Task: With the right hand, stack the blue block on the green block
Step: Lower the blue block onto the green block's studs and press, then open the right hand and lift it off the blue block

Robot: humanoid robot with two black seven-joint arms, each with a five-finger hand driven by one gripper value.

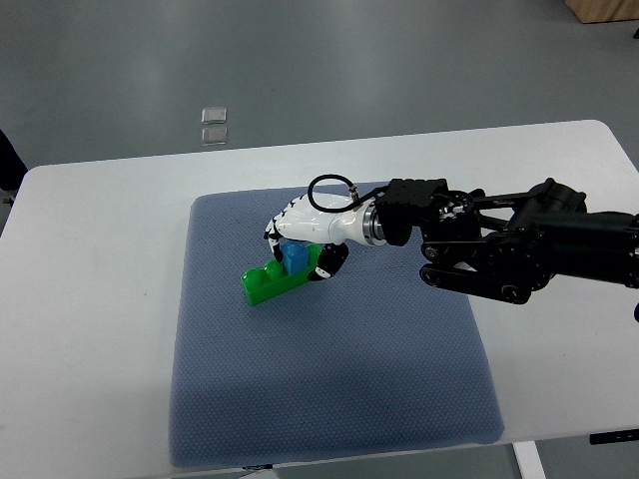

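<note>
The right hand [305, 239], reaching in from three o'clock, closes its white fingers [285, 222] around the blue block [296, 257], which sits on the right end of the green block [270, 280] near the middle of the blue-grey mat [329, 399]. The blue block is directly beneath the palm, the green block's free end jutting toward eight o'clock. Both look like light, rigid, smooth plastic bricks, best pinched by opposite side walls. Whether the studs are fully seated cannot be told. The left hand is out of view.
</note>
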